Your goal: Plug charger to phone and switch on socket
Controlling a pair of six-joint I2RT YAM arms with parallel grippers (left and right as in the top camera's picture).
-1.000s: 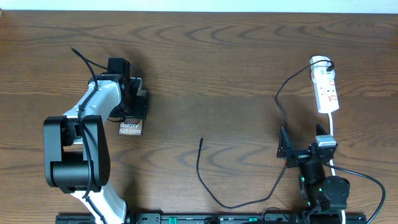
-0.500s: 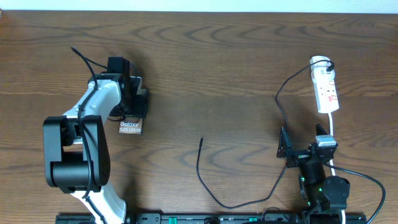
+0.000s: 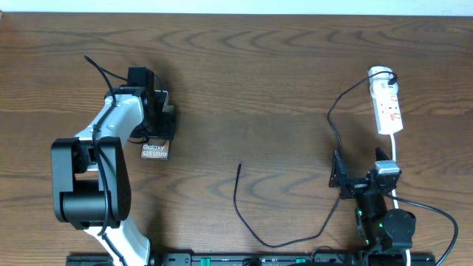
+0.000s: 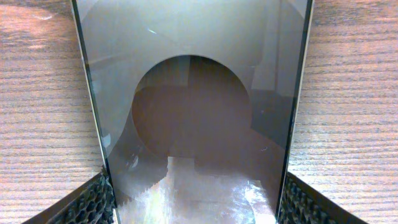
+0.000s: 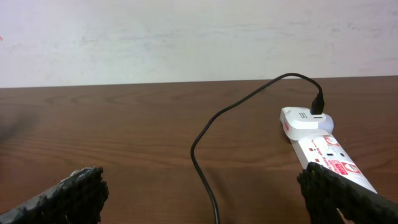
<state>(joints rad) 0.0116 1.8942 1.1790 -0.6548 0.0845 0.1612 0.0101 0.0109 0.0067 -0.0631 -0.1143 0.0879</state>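
Left wrist: phone (image 4: 193, 112) seemingly clamped within end effector (image 4: 194, 208).

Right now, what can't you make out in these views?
- Phone port: in overhead, the left gripper covers most of it; in left wrist, frame edges cut off both ends.
- Whether the left jaws touch the phone's sides: left wrist crops them to corners.
- Socket switch position: too small overhead; in right wrist, the right gripper and frame edge cut it off.
- Charger tip type: too small overhead.
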